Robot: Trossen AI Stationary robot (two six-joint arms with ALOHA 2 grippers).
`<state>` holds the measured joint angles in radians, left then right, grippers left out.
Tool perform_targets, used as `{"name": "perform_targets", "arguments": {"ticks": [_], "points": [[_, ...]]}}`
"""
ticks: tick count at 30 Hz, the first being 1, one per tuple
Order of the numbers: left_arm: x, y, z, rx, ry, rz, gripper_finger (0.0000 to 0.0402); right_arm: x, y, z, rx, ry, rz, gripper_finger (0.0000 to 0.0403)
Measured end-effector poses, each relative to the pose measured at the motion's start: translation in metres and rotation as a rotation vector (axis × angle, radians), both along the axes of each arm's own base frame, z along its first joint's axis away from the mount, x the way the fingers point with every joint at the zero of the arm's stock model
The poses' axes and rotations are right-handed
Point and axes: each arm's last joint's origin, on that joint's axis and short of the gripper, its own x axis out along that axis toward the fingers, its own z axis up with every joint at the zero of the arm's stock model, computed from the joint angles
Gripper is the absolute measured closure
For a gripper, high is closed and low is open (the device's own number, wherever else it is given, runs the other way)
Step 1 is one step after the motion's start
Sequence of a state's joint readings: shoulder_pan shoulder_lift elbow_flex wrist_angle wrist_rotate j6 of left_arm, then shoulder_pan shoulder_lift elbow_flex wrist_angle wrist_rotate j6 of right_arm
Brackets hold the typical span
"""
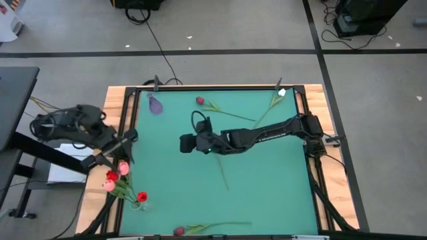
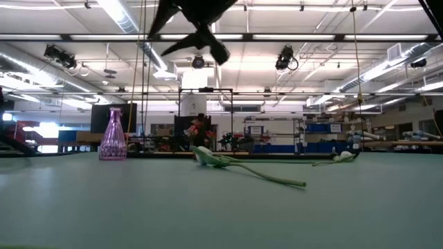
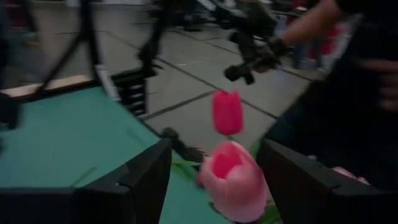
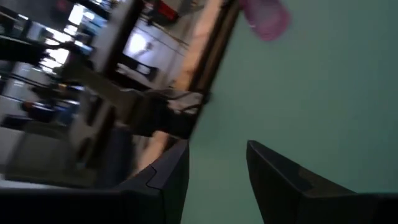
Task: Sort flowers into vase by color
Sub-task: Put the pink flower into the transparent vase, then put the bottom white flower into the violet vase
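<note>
Flowers: we count four heads, two pink (image 1: 123,167) and two red (image 1: 111,177), bunched at the surface's (image 1: 267,187) left edge; four more lie scattered. Left gripper (image 1: 127,148) stands released beside the bunch. Right gripper (image 1: 184,143), also released, hovers mid-surface. One purple vase (image 1: 155,104).
</note>
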<state>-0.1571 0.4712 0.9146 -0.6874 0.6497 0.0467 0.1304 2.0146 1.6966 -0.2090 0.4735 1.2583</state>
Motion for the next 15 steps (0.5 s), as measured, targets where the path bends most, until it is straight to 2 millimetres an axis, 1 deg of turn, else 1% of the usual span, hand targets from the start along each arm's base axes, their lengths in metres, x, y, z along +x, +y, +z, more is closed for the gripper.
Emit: {"name": "perform_targets", "arguments": {"ticks": [3, 5, 10, 12, 15], "points": [[-0.006, 0.004, 0.011, 0.0, 0.013, 0.095, 0.015, -0.014, -0.006, 0.006, -0.011, 0.101, -0.015, 0.0238], [-0.009, 0.006, 0.016, 0.007, 0.028, 0.164, 0.015, -0.026, -0.013, 0.012, -0.023, 0.192, -0.018, 0.0239], [-0.012, 0.016, 0.024, 0.02, 0.107, 0.482, 0.015, -0.057, -0.043, 0.022, 0.005, 0.42, 0.019, 0.024], [-0.007, 0.019, 0.023, 0.012, 0.151, 0.629, 0.015, -0.064, -0.055, 0.024, 0.008, 0.481, 0.075, 0.024], [0.007, 0.023, 0.018, -0.001, 0.234, 0.805, 0.015, -0.067, -0.072, 0.023, 0.002, 0.535, 0.204, 0.024]]}}
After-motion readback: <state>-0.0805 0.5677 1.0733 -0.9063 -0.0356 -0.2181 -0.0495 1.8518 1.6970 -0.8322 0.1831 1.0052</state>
